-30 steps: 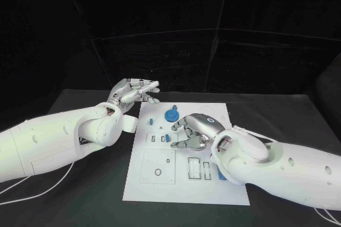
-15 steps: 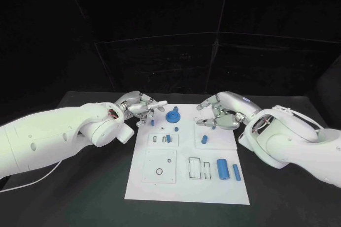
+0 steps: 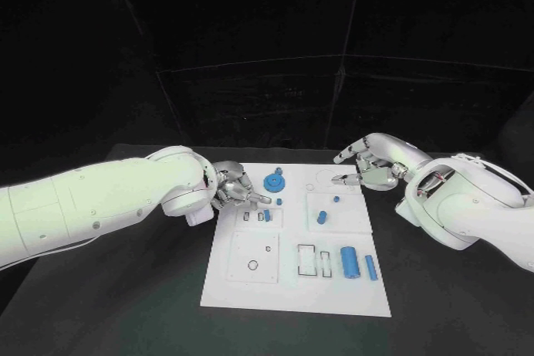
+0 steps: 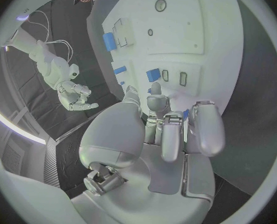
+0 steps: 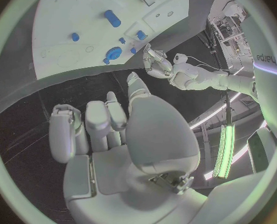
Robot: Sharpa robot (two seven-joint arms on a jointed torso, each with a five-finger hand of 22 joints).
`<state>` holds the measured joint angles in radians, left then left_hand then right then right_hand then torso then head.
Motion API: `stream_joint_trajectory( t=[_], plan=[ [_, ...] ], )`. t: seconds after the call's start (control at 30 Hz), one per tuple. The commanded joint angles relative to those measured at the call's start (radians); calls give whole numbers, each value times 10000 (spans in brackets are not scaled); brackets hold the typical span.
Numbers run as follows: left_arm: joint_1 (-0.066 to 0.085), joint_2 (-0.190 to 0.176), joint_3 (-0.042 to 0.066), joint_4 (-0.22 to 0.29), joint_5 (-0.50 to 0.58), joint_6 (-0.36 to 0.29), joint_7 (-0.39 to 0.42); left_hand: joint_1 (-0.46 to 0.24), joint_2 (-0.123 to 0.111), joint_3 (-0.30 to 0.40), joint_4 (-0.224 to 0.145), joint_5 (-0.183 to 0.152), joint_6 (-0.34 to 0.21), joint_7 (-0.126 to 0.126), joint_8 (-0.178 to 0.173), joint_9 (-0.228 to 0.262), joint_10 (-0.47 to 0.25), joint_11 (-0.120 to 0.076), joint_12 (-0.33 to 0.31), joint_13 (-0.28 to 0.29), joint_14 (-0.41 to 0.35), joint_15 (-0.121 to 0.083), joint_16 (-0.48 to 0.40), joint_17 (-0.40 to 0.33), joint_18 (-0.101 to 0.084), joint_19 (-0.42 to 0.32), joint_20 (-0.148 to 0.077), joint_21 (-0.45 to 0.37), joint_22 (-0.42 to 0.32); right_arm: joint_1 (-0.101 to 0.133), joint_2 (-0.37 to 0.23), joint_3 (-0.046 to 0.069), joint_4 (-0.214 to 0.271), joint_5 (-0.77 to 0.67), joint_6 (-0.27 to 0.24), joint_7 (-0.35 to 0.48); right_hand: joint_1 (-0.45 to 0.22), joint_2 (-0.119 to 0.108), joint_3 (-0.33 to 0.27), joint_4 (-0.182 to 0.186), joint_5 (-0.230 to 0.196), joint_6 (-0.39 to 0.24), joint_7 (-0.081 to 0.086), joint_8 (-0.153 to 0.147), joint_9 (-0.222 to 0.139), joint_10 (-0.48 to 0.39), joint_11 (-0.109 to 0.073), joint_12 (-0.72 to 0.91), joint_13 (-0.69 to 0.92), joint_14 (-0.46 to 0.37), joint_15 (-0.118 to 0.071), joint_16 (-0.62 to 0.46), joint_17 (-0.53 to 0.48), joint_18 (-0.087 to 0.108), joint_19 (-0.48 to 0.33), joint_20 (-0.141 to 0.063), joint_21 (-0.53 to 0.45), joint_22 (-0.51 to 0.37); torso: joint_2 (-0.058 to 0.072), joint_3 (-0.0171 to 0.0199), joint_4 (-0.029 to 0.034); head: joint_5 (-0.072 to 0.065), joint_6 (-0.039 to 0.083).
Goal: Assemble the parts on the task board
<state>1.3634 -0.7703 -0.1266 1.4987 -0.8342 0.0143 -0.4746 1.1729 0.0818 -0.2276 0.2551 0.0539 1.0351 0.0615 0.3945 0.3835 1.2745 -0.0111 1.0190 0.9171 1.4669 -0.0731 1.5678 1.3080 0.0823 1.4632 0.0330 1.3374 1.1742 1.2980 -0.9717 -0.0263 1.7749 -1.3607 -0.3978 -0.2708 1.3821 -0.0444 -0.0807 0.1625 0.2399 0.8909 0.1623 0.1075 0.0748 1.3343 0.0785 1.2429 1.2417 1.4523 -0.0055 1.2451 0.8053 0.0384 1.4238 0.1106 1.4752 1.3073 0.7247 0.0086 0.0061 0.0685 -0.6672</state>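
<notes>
The white task board lies in the middle of the black table. A blue gear stands near its far end. A short blue peg and a small blue block lie mid-board, and two blue cylinders lie at the near right. My left hand is low at the board's left edge beside the gear, fingers bent toward the board. A sliver of blue shows between its fingers; whether it is held is unclear. My right hand hovers at the far right corner, fingers apart and holding nothing.
Rectangular and round slots mark the near half of the board. Black table surrounds the board on all sides. In the right wrist view the gear and peg lie beyond my right hand.
My right hand has lifted off the middle of the board and drawn back to its far right corner. My left hand has come down from the far left corner to beside the gear.
</notes>
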Motion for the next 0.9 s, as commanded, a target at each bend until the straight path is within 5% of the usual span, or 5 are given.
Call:
stream_joint_trajectory(
  t=[0.03, 0.37, 0.63, 0.9],
  plan=[
    [44, 182, -34, -107, -730, 365, -1102, -291, -33, -246, 238, -48, -120, -25, 270, 280, 138, -26, 283, 260, 1039, -53, 30, 2628, -176, 210, -58, 240, 376, 25, 16, 8, -36, 0, 192, -437, 105, 27, -73, 23, 75, 108, -5, 58, 17, -29, -52, -27, -8, -65, 12, -67, -10, 94, -82, -11, -63, 709, -38, 6, -13, -9, -7],
    [113, 691, -202, -416, -769, 354, -1390, -445, -20, -517, 314, -51, -370, -82, 746, 827, 194, -85, 575, 510, 1039, -105, 30, 2628, -239, 265, -105, 508, 789, 27, 142, 7, -153, -11, 210, -562, 118, 47, -130, 67, 140, 134, -16, 93, 20, -34, -61, -40, -28, -65, 2, -100, -46, 103, -108, -21, -88, 673, -8, 2, -7, 14, -35],
    [223, 1009, -464, -659, -767, 520, -1524, -400, -21, -552, 301, -51, -452, -81, 834, 944, 203, -84, 642, 576, 1039, -104, 30, 2628, -247, 264, -106, 544, 846, 27, 229, 7, -235, -11, 268, -610, 105, 60, -179, 115, 176, 124, -17, 102, 16, -50, -63, -65, -56, -68, -2, -128, -82, 111, -134, -26, -110, 637, -2, -3, -19, 46, -95],
    [243, 1213, -544, -744, -718, 576, -1561, -305, 3, -552, 274, -46, -506, -85, 923, 1055, 232, -85, 740, 681, 1039, -102, 30, 2628, -253, 263, -103, 577, 898, 26, 300, 7, -291, -12, 297, -629, 92, 78, -225, 166, 202, 114, -17, 112, 12, -65, -64, -85, -80, -74, -3, -165, -134, 125, -178, -30, -145, 579, -13, -1, -1, 40, -128]
  ],
)
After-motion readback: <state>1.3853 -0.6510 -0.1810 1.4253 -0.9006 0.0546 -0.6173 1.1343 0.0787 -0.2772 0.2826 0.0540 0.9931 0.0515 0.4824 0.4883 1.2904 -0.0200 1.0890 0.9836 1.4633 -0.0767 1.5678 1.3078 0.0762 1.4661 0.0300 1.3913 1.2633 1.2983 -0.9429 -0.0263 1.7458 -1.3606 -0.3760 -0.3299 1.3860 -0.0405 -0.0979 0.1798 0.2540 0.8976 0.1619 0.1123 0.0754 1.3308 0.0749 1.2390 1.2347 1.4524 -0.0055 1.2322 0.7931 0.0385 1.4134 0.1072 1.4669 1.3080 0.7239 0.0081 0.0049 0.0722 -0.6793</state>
